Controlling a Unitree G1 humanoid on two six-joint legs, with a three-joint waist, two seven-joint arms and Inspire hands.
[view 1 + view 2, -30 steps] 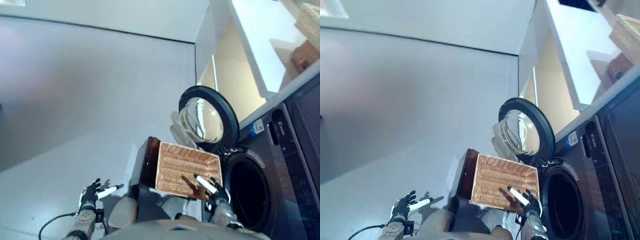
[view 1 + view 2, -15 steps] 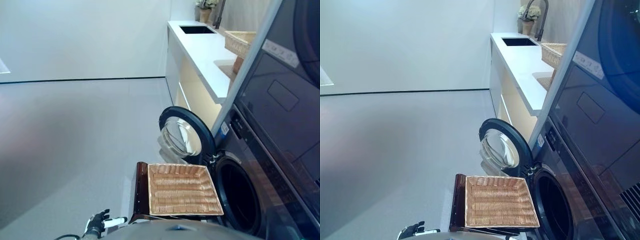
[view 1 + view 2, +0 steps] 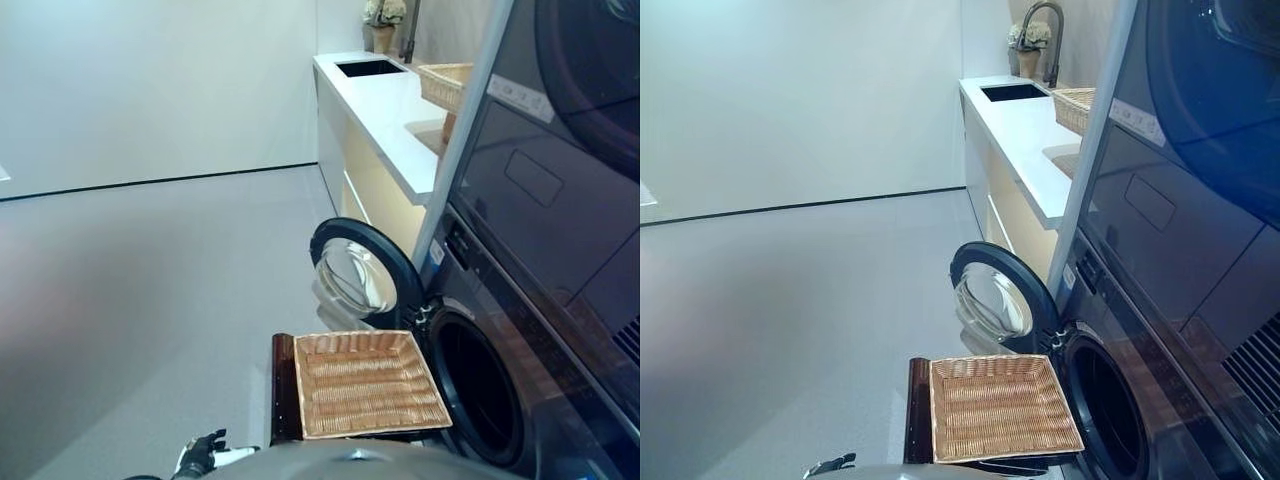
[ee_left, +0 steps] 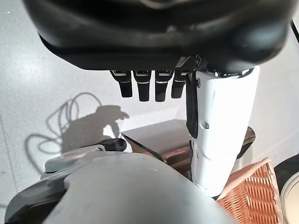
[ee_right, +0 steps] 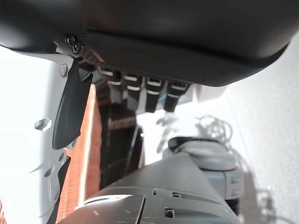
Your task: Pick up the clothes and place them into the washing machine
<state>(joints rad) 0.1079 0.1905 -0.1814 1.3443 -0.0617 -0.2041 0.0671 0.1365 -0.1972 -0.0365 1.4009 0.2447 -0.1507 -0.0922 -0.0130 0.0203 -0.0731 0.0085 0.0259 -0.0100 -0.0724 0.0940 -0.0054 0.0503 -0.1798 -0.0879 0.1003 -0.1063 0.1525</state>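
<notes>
Left eye view: no clothes are seen in the shallow woven wicker basket (image 3: 370,384), sat just beside the dark front-loading washing machine (image 3: 480,385). Left hand (image 4: 149,86) and right hand (image 5: 140,95): fingers relaxed, nothing held.

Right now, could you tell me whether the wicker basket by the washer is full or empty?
Empty. The basket shows only bare woven bottom, with no clothes in it, beside the washer's open door.
</notes>
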